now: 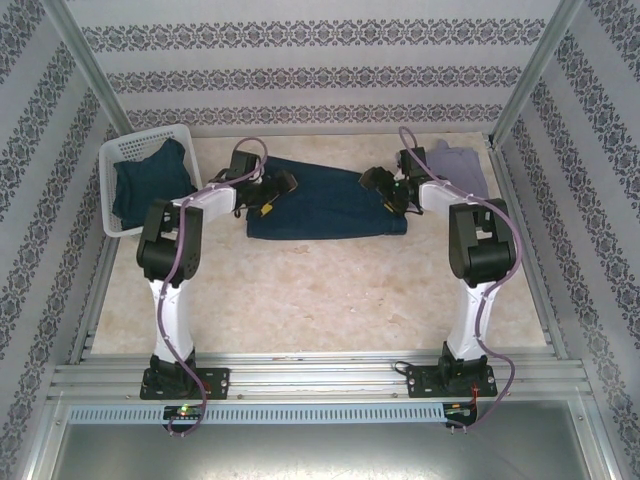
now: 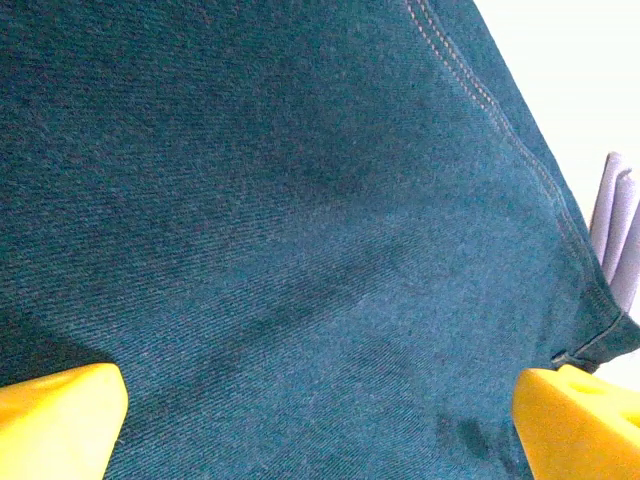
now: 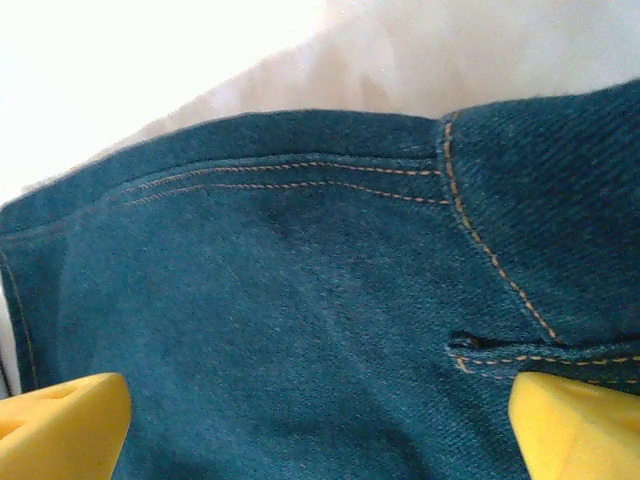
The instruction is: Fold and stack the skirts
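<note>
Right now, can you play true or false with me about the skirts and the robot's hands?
1. Both grippers are over the denim skirt. True.
2. The left gripper is squeezing the denim skirt. False: its yellow fingers stand wide apart, open, and so do the right gripper's.
3. The white basket has nothing in it. False: a dark cloth lies inside.
4. The lavender skirt lies on the table at its far right corner. True.
5. The denim skirt has orange stitching. True.

White arms (image 1: 168, 312), black joints (image 1: 160, 245), purple cables (image 1: 181, 262), yellow claw pads (image 2: 60, 420)
</note>
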`<state>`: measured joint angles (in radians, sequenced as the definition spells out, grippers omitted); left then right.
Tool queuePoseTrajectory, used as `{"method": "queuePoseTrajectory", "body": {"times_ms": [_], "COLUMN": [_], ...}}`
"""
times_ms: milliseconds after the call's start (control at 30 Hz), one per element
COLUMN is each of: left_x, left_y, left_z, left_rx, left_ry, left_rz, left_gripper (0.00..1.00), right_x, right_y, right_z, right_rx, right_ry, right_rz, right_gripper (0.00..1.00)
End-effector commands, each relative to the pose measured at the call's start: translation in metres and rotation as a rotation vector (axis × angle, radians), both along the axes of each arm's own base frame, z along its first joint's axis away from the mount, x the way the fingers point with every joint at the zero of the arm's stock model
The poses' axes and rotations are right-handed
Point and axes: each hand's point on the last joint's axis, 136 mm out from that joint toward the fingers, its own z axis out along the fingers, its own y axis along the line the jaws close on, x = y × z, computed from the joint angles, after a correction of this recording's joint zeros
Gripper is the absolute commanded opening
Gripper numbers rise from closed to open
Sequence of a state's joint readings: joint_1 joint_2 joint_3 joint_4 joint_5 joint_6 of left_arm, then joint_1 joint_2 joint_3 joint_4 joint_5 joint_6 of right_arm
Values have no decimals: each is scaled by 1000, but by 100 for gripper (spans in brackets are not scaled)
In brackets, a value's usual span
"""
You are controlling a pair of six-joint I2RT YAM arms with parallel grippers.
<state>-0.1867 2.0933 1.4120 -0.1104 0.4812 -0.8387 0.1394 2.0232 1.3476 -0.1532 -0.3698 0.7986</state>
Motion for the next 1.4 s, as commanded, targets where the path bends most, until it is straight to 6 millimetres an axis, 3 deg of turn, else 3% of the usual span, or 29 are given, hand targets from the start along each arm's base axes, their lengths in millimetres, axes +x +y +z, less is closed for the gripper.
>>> {"method": "queuePoseTrajectory", "body": {"times_ms": [0,133,233,333,467,567,767,1067,1367], "left_x": [-57,-115,-147,-163,-164,-155,-150,-163,-171], "left_y": [31,45,45,47,60,64,76,86,79], "left_z": [-37,-22,6,32,43,39,16,-25,-42], "left_rx": [63,100,68,64,185,242,332,327,277], "left_ry": [156,183,157,113,95,101,180,273,291], "left_rz": [46,34,31,23,-41,-89,-128,-129,-124], "left_gripper": [100,100,100,100,100,100,100,100,100], "right_x": [-54,-102,-126,-138,-147,-146,-145,-150,-150], "right_y": [1,12,1,-21,-36,-31,-23,-14,15], "right_z": [-11,0,17,23,11,7,-5,-24,-34], "right_rx": [13,87,34,-80,-103,-92,-42,53,215], "right_ry": [115,114,71,17,23,39,95,197,243], "right_rz": [-56,-59,-11,102,251,344,397,377,362], "right_gripper": [98,98,98,94,81,74,69,65,53]}}
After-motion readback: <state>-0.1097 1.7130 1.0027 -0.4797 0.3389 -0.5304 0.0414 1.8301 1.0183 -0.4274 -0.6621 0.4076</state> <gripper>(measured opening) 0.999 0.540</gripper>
